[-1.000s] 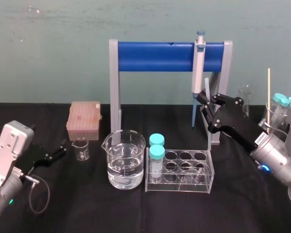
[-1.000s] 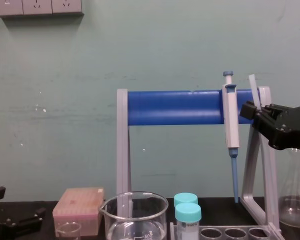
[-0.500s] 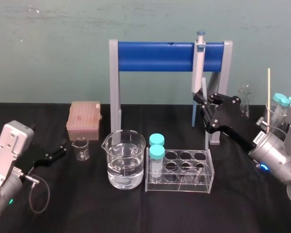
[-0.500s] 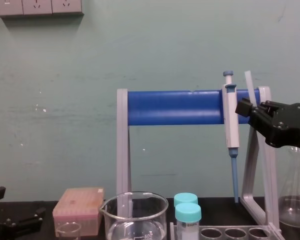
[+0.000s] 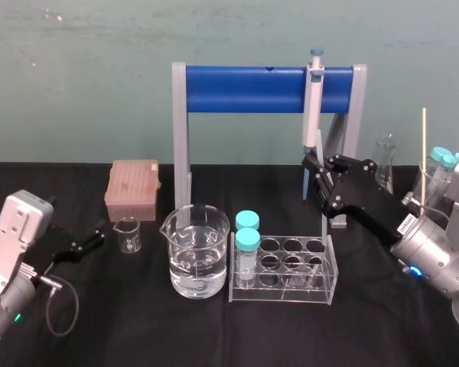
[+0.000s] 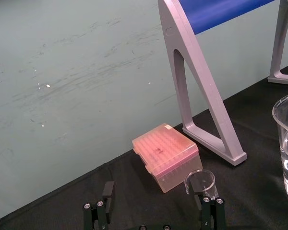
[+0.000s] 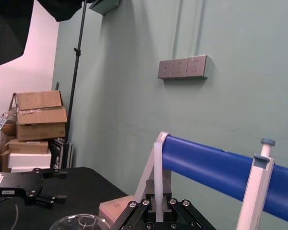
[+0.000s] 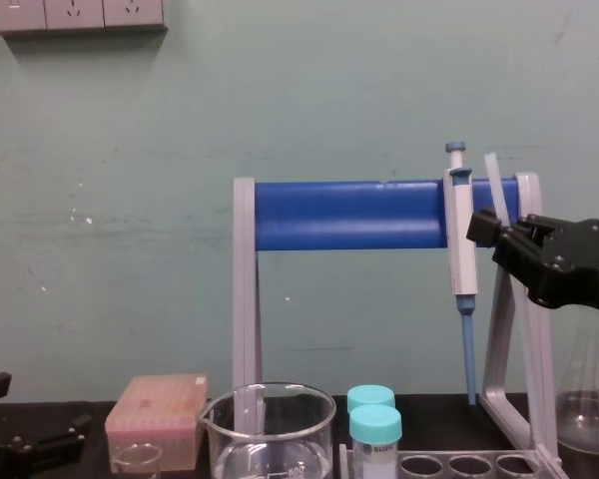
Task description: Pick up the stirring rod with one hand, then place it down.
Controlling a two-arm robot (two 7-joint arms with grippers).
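The smaller black left tool [image 5: 80, 245] sits low at the left of the black surface [image 5: 138, 306], fingers spread apart and empty. Rightward, the blocky black right tool [image 8: 494, 232] is clamped on the thin, translucent whitish glass stirring rod [image 8: 492, 178]. It holds the rod near-upright in the air, just beside the white-and-blue pipette [image 8: 462, 239] hanging on the blue-barred grey rack [image 5: 245, 89].

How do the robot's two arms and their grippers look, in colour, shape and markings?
The right gripper is black, blocky and angular, with a white label, on a silver wrist with a blue light. The left gripper is black and slimmer, on a pale grey housing with a grey looped cable.
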